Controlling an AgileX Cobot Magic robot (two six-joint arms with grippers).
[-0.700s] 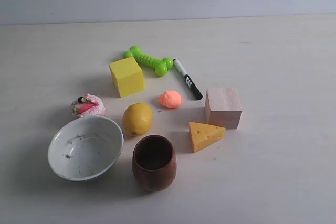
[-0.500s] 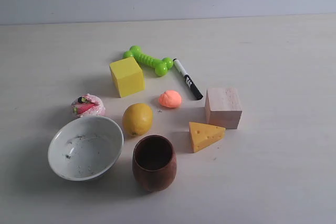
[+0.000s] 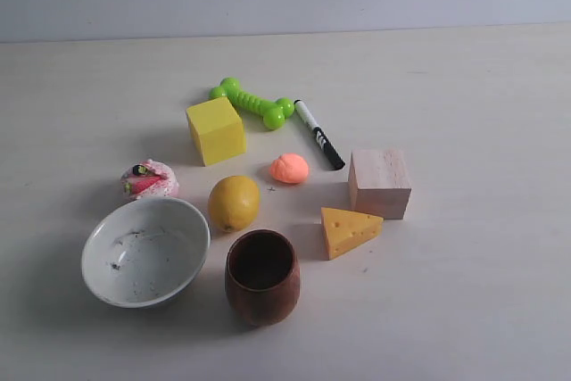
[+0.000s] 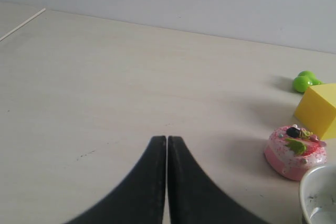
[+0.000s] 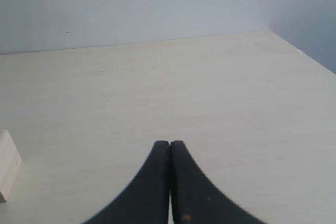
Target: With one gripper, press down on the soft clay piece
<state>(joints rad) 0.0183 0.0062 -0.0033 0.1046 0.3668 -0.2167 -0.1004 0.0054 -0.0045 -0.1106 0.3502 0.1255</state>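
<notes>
The soft clay piece (image 3: 289, 168) is a small salmon-orange rounded lump lying on the table between the lemon (image 3: 234, 202) and the black-and-white marker (image 3: 318, 134). Neither arm shows in the exterior view. My left gripper (image 4: 167, 139) is shut with nothing between its fingers, hovering over bare table to the left of the pink doughnut toy (image 4: 295, 152). My right gripper (image 5: 169, 143) is also shut and empty, over bare table beside the wooden block (image 5: 8, 165). The clay is out of both wrist views.
Around the clay stand a yellow cube (image 3: 215, 130), a green bone toy (image 3: 252, 103), a wooden block (image 3: 379, 183), a cheese wedge (image 3: 349, 230), a brown cup (image 3: 261, 276), a white bowl (image 3: 145, 250) and the doughnut toy (image 3: 149, 179).
</notes>
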